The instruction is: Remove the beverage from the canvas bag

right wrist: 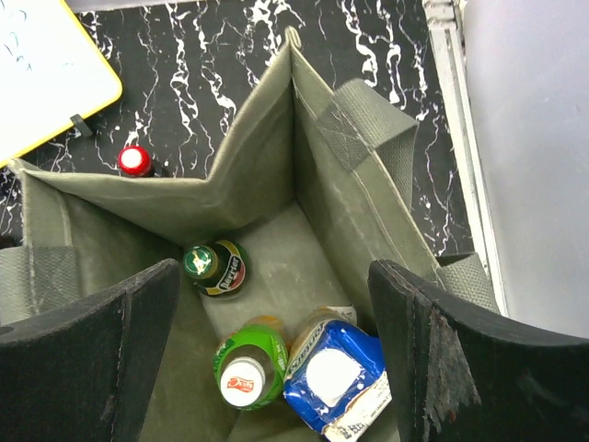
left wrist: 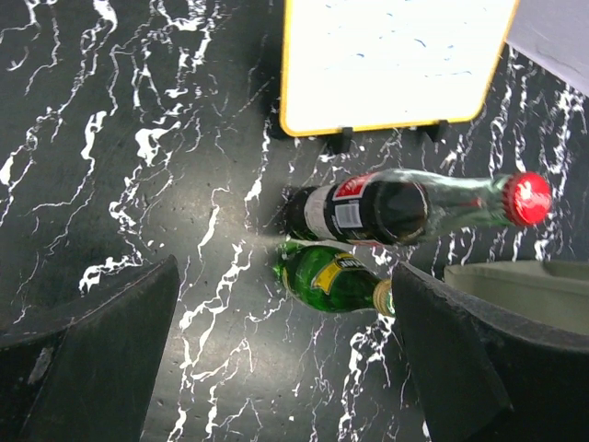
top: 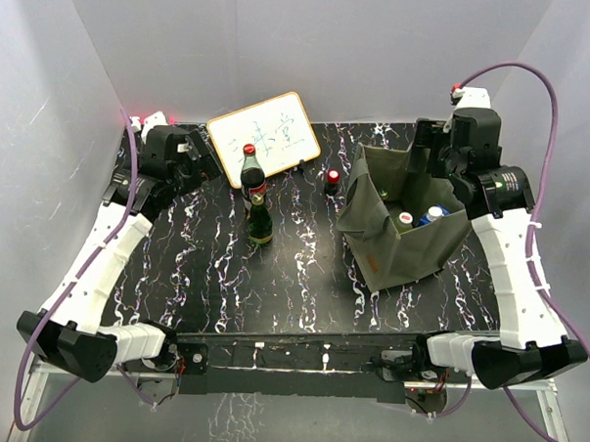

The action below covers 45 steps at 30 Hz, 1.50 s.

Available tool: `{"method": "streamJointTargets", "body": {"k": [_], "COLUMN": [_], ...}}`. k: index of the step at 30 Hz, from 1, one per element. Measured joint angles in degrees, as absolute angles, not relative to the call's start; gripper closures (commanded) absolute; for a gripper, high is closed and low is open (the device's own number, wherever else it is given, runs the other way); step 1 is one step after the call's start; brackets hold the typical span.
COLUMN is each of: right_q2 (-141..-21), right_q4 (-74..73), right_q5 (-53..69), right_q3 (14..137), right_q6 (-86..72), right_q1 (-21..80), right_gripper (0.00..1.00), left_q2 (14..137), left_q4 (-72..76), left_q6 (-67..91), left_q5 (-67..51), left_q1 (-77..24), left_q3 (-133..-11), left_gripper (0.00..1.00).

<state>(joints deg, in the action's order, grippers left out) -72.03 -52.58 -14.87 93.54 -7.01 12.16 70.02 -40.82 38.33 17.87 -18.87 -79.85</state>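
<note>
Although the walls around are plain pale grey, the tabletop (top: 204, 286) is black with white marble veins. The canvas bag (top: 402, 235) stands on the right half of it, upright, mouth open toward the ceiling, one soft side folded inward; from above it sits turned, with one corner pointing to the near edge. Inside, three things stand with tops up: a dark green Perrier bottle (right wrist: 219, 267), a light green bottle (right wrist: 248, 368) with a white and red cap, and a blue and white container (right wrist: 336, 378) just beside it. The right gripper (right wrist: 273, 276) hangs over the bag mouth, fingers spread wide, holding nothing. The left gripper (left wrist: 283, 267) is at the far left, also spread wide and empty. Before the whiteboard (top: 264, 136) stand a cola bottle (top: 252, 175) and a green glass bottle (top: 261, 220), close together. A small red-capped bottle (top: 331, 177) stands just outside the bag's left side
</note>
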Motion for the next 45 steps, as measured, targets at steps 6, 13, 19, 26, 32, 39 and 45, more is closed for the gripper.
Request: {"method": "streamJointTargets", "body": {"k": [6,13,19,26,32,39,45], "right_q2": [-71.57,-71.83,-74.22,-78.94,-79.90,-79.88,-79.90], "right_q4": [-55.79,-57.32,-54.87,-46.33,-37.19,-25.21,-18.79], "right_q5": [-8.45,-3.16,3.09,8.40,11.07,12.16,12.27], "right_q3": [90.54,84.75,81.36,74.87,69.41,62.74,59.68], "right_q6": [-7.25,-4.45,-1.30,3.18,6.20,10.92,13.04], "right_q1": [8.27,8.12,8.12,8.51,9.28,10.04,10.11], "right_gripper": [0.12,0.13,0.14,0.15,0.16,0.17,0.22], "left_q2": [75.53,80.44,80.47,81.25,82.11,82.26,82.43], "left_q4": [-42.96,-47.07,-48.47,-47.99,-47.79,-46.74,-45.65], "left_q6": [41.06,40.91,41.28,42.06,42.72,42.65,42.26], "left_q5": [21.21,22.33,23.20,23.22,23.22,23.20,23.16], "left_q1": [-17.65,-15.05,-12.97,-11.79,-11.38,-10.79,-10.35], "left_q3": [-80.36,-80.47,-80.44,-79.46,-79.11,-79.05,-79.00], "left_gripper": [0.03,0.03,0.03,0.03,0.03,0.03,0.03]}}
